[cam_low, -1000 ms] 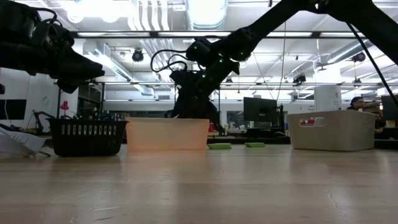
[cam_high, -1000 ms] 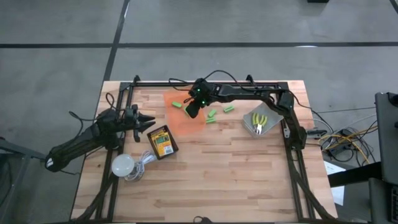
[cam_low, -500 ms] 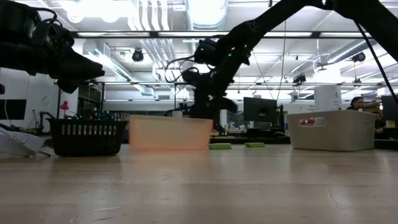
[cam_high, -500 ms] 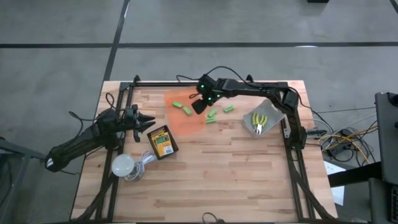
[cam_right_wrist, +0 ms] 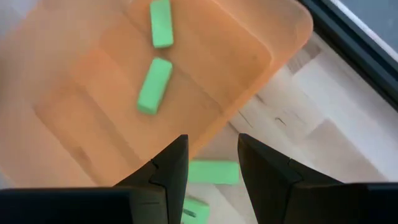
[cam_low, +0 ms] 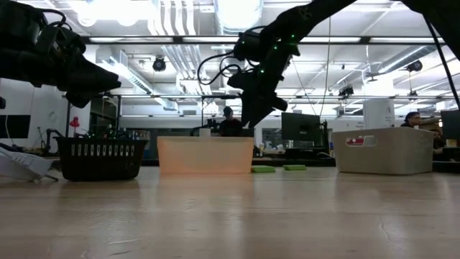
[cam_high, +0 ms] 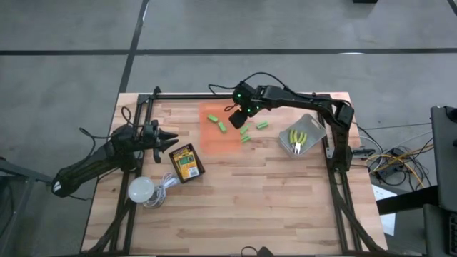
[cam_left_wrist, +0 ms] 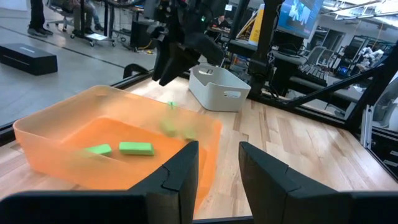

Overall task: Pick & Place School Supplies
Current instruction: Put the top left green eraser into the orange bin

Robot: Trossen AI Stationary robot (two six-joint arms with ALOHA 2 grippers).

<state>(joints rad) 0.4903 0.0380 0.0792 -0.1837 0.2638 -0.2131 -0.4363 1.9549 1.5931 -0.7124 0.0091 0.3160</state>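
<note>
Risk: your right pincer, fingers apart and empty, hangs over the tray rim; green blocks lie below on the desk; descending carelessly may clip it.

Right gripper above orange tray edge, green blocks inside

Pale wooden butcher-block table, planks and grain plain to see, with a soft sheen. The orange tray is translucent plastic, smooth and glossy. Green blocks look matt, plastic-like. White bin is smooth matt plastic. The black basket is slatted plastic.
</note>
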